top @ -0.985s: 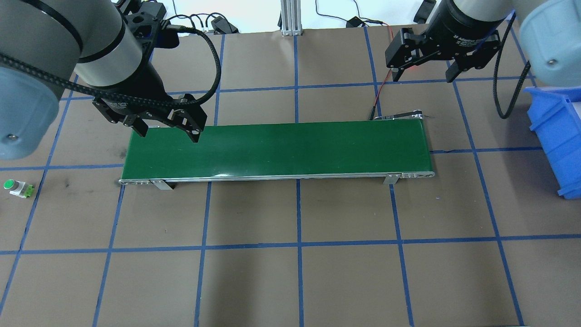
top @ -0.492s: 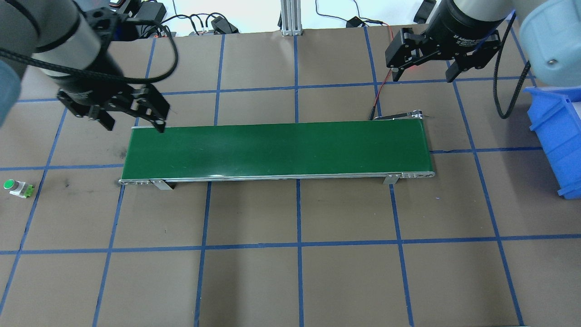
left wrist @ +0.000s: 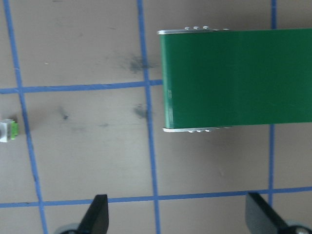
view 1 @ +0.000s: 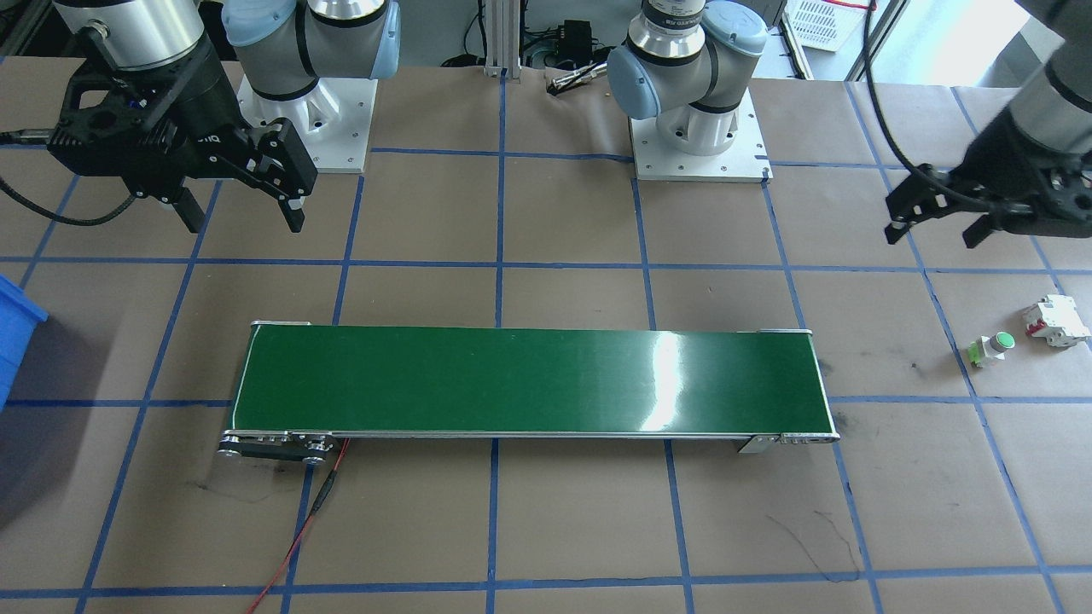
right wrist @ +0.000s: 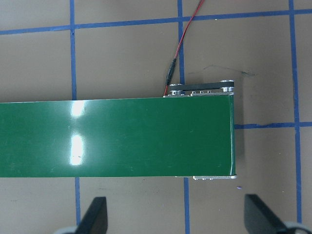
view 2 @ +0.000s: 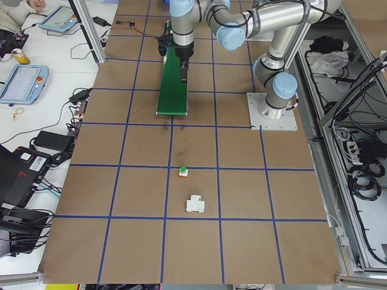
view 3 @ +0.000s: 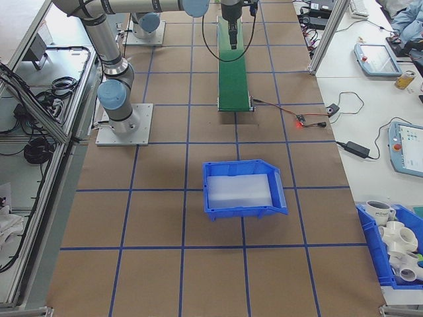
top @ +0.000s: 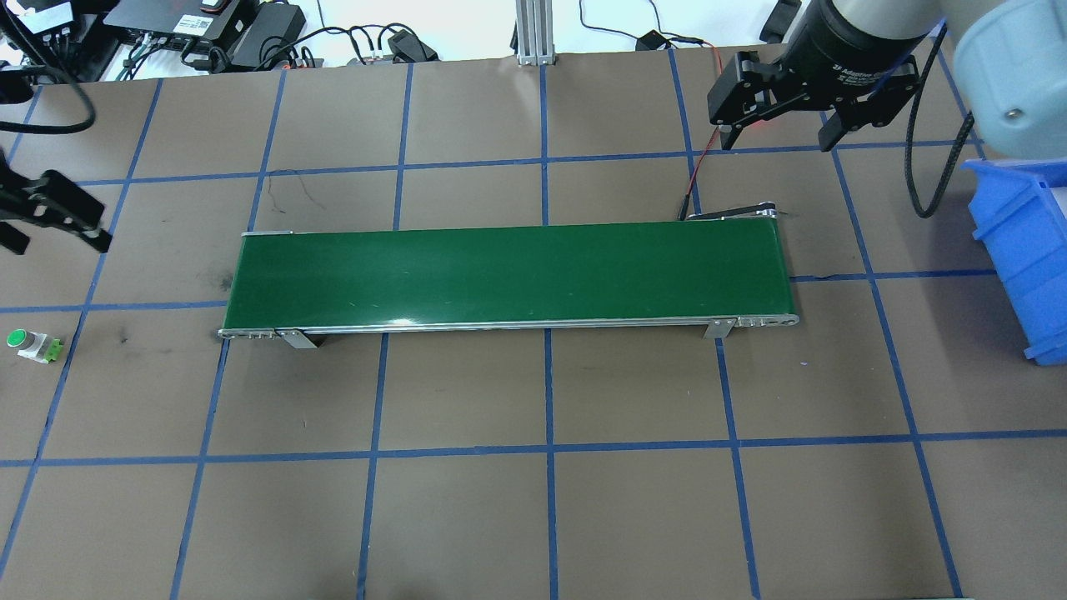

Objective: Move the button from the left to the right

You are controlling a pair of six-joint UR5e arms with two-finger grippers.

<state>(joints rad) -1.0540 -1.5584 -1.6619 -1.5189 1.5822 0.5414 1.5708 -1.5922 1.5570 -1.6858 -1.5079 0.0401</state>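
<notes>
the desk [view 1: 546,529] is covered with brown paper and blue grid tape, and the long green conveyor belt [view 1: 529,384] lies across its middle. the blue bin [top: 1021,250] stands just beside the right claw [top: 779,137], on its outer side. the right claw hangs above the right part of the belt, with its fingers spread apart and nothing between them.

the left claw [view 1: 938,228] hangs in the air past the left end of the belt, its fingers also apart and empty. the button [view 1: 991,348] stands upright on the desk, below this claw and a little toward the operators' side, not touched by anything. the white circuit breaker [view 1: 1056,321] lies just beside the button, on the outer side.

the risks, as i judge them: because the breaker is so close, a descent that is a little off could close on the breaker, or push it against the button. the button stands upright and its cap is round, so the fingers may slip on the cap and it could tip over. if the grasp takes only the edge of the body, the button could drop on the way to the belt.
</notes>
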